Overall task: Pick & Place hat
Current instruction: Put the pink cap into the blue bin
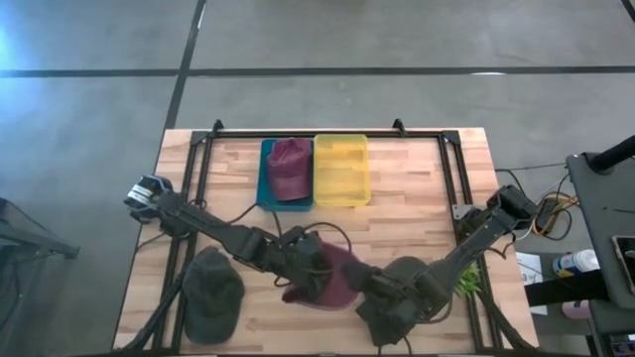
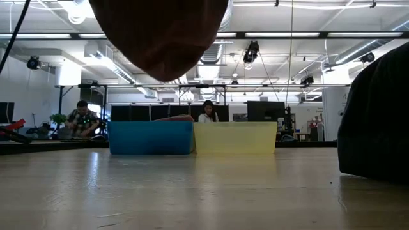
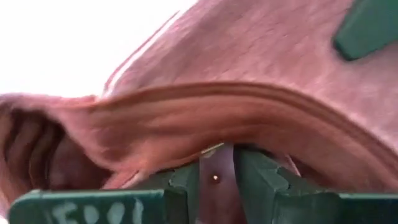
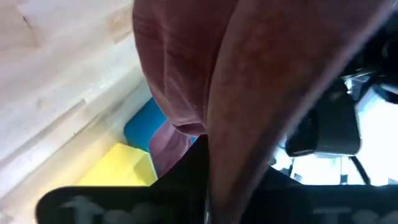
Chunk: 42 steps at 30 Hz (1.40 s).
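Note:
A maroon hat (image 1: 334,278) hangs in the air over the table's near middle, held between both grippers; in the low view the maroon hat (image 2: 160,32) floats well above the wood. My left gripper (image 1: 306,266) is shut on its left side, and my right gripper (image 1: 369,285) is shut on its right side. A second maroon hat (image 1: 289,169) lies in a blue bin (image 1: 266,183). An empty yellow bin (image 1: 340,169) stands beside it. A dark grey-green hat (image 1: 211,293) rests flat on the table near the left front corner. My left gripper pinches the maroon hat's stitched rim (image 3: 216,175) between its two green fingers (image 3: 177,183), coming at a slant from the table's left. The hat is lifted clear and bulges away beyond the fingers. My right gripper pinches an edge of the hat (image 4: 214,168) between its fingers, coming from the table's right; the cloth covers the fingertips. The hat is clear of the table.
The blue bin (image 2: 150,137) and yellow bin (image 2: 235,137) stand side by side at the table's far middle. The dark hat (image 2: 377,128) bulks close to the low camera. Black rails (image 1: 201,169) run along both table sides. People sit in the room behind.

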Each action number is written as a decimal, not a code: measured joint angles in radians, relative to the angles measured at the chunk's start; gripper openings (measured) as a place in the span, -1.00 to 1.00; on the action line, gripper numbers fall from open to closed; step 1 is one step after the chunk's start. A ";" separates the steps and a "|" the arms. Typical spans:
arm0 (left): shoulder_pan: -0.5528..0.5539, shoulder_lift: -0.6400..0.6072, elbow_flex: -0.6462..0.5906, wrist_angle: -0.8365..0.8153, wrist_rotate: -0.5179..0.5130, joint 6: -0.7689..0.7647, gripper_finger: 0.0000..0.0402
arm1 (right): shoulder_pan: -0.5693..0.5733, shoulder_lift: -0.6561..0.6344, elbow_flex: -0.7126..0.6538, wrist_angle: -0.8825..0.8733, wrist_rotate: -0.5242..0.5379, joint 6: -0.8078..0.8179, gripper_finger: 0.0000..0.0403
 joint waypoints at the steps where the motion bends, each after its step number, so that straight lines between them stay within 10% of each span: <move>1: 0.000 0.001 0.002 0.000 0.003 0.000 -0.54 | -0.001 0.001 0.000 0.001 -0.001 0.018 -0.86; 17: -0.008 -0.001 0.108 -0.099 0.048 -0.138 -0.38 | -0.012 -0.016 -0.001 -0.039 -0.023 0.254 -0.49; 33: -0.029 -0.008 0.256 -0.551 0.036 -0.211 -0.37 | -0.036 0.013 -0.175 -0.008 -0.111 0.391 -0.84; 42: -0.140 -0.043 0.276 -0.662 -0.228 -0.237 -0.37 | -0.033 0.004 -0.218 0.002 0.023 0.401 -0.93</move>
